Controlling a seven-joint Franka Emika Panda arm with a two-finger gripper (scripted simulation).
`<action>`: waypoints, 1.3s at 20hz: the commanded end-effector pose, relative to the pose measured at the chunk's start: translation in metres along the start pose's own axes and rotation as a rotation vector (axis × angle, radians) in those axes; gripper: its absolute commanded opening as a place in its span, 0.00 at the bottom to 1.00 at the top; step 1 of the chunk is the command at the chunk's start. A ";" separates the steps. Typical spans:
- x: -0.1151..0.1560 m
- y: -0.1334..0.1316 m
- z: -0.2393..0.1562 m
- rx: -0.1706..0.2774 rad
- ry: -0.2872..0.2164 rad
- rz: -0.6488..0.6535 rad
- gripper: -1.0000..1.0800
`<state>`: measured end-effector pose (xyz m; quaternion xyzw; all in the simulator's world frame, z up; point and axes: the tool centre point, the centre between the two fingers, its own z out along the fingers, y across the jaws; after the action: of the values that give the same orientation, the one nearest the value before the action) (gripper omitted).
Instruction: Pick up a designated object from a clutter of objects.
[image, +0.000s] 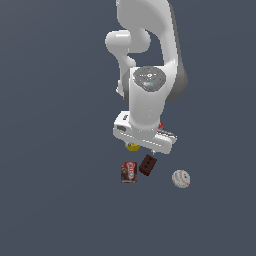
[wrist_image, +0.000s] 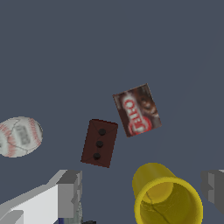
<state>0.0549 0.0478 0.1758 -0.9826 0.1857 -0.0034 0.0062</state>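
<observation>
The designated object, a dark red-brown brick block (wrist_image: 99, 143) with three dark holes in its face, lies flat on the floor; in the exterior view the block (image: 148, 164) sits just below the arm's hand. My gripper (wrist_image: 141, 190) is open and holds nothing. One grey finger (wrist_image: 69, 192) shows on one side and the other finger (wrist_image: 214, 188) at the frame's edge. It hovers above the clutter, apart from the block. The yellow cup (wrist_image: 166, 197) shows between the fingers, lower down.
A brown-red labelled box (wrist_image: 137, 110) lies beside the block, also seen as the box (image: 129, 172). A white baseball (image: 181, 178) rests to the exterior view's right. The hand covers most of the yellow cup (image: 132, 146) and a small red item (image: 161, 126).
</observation>
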 end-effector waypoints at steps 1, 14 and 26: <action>0.000 -0.010 0.021 -0.003 0.000 0.048 0.96; -0.007 -0.039 0.091 -0.013 -0.003 0.201 0.96; -0.009 -0.042 0.107 -0.014 -0.004 0.216 0.96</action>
<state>0.0628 0.0912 0.0734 -0.9570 0.2901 0.0000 0.0001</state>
